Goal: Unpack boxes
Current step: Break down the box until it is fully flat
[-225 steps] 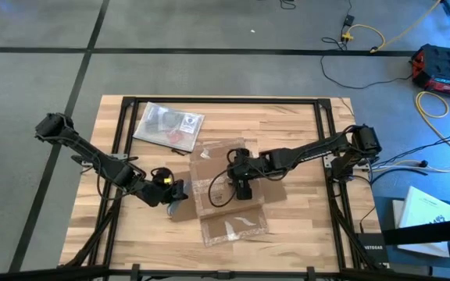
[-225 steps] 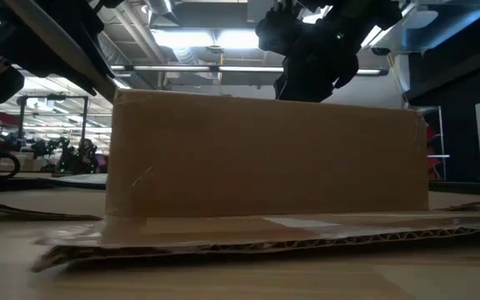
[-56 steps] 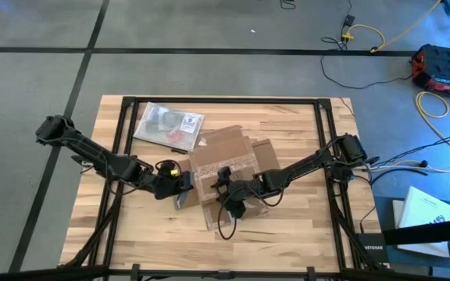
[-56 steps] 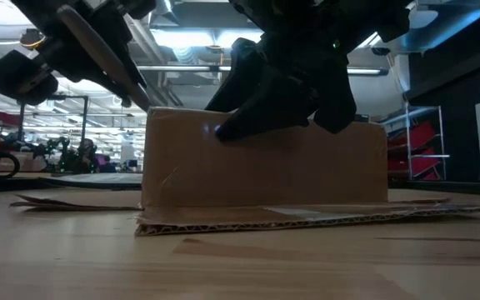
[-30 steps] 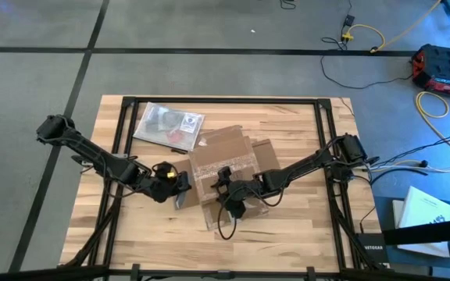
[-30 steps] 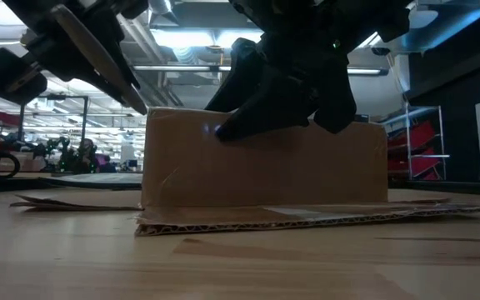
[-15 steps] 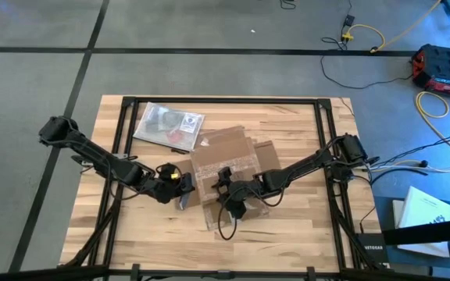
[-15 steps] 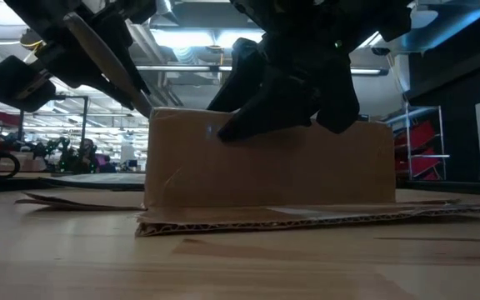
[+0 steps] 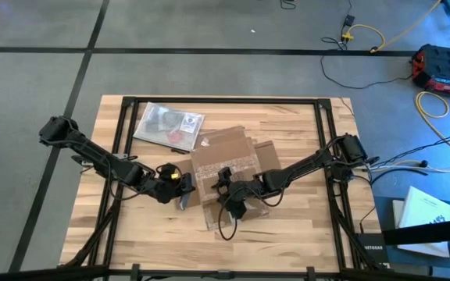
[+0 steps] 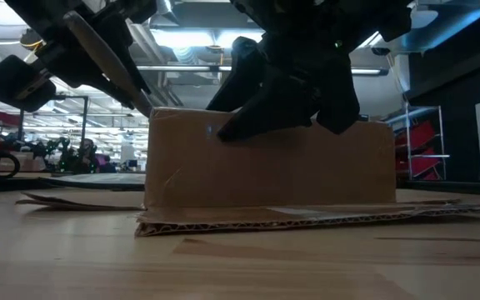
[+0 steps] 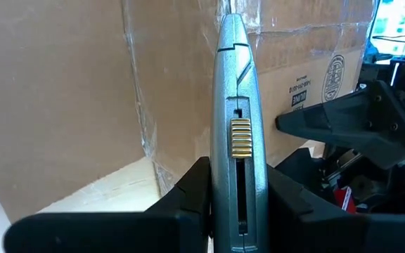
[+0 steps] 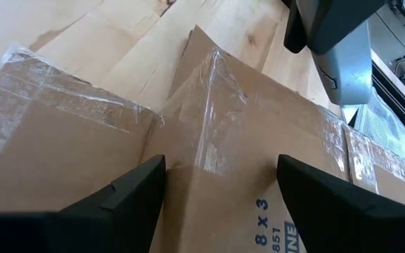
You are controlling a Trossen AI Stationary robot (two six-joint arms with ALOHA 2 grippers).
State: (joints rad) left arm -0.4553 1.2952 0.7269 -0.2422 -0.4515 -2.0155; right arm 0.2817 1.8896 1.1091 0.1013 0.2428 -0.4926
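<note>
The brown cardboard box [image 9: 233, 164] with clear tape strips sits mid-table, one flap [image 10: 307, 218] flat on the wood toward the near edge. My left gripper [image 9: 178, 187] is at the box's left side, shut on a silver-grey utility knife [image 11: 234, 105]. The knife's nose is at the box's upper left corner [image 10: 151, 112]. My right gripper [image 9: 229, 201] stands open over the box's near part, with the taped top [image 12: 209, 105] showing between its fingers. My left gripper pinches the utility knife's handle [image 11: 236, 204] between its two fingers, which lie along the knife. The knife slants down toward the box, clear of the table, nose first. My right gripper's fingertips [image 10: 223, 129] show in front of the box's upper near edge; whether they touch it, I cannot tell.
A clear plastic bag [image 9: 168, 125] with printed contents lies at the table's far left. Black frame rails [image 9: 122, 156] run along the table's left, right and far sides. Bare wood lies near the front edge on both sides of the box.
My left gripper has edged a little toward the box with the knife, bringing its nose closer to the upper left corner. The right gripper has moved sideways.
</note>
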